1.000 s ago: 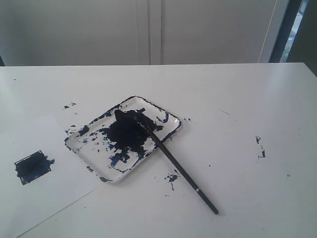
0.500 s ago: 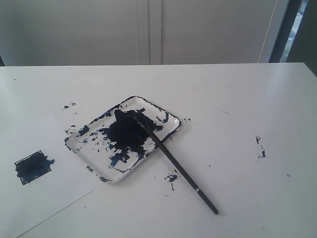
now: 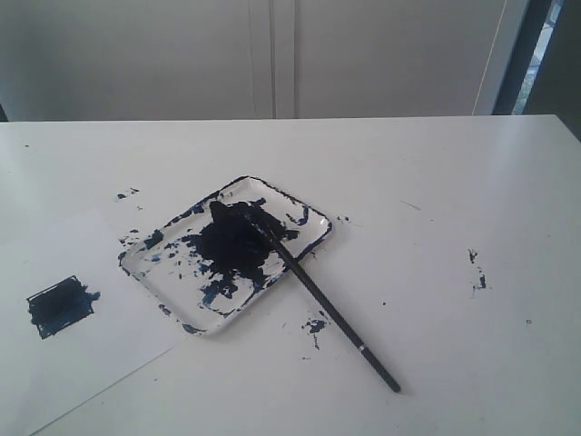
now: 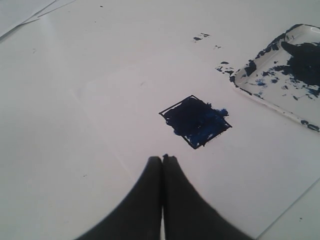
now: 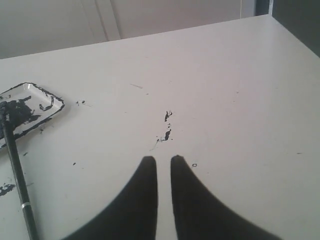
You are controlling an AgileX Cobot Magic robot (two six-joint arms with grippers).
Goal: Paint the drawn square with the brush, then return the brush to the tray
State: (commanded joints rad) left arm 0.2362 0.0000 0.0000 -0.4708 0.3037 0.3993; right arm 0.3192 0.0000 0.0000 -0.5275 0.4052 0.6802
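Observation:
The brush (image 3: 318, 295) lies at rest with its dark bristles in the paint blob of the tray (image 3: 313, 238) and its handle slanting out over the rim onto the table. The drawn square (image 3: 59, 306) is a rough blue-black patch on a white sheet at the left. Neither gripper shows in the exterior view. In the left wrist view my left gripper (image 4: 162, 159) is shut and empty, a short way off the square (image 4: 195, 121), with the tray (image 4: 290, 102) beyond. My right gripper (image 5: 163, 159) stands narrowly open over bare table, holding nothing, apart from the brush (image 5: 17, 175) and the tray (image 5: 30, 92).
The white sheet of paper (image 3: 100, 345) covers the table's front left corner. Small paint splatters (image 3: 477, 270) mark the table right of the tray, and more splatters (image 3: 315, 325) lie beside the brush handle. A pale wall runs behind the table's far edge.

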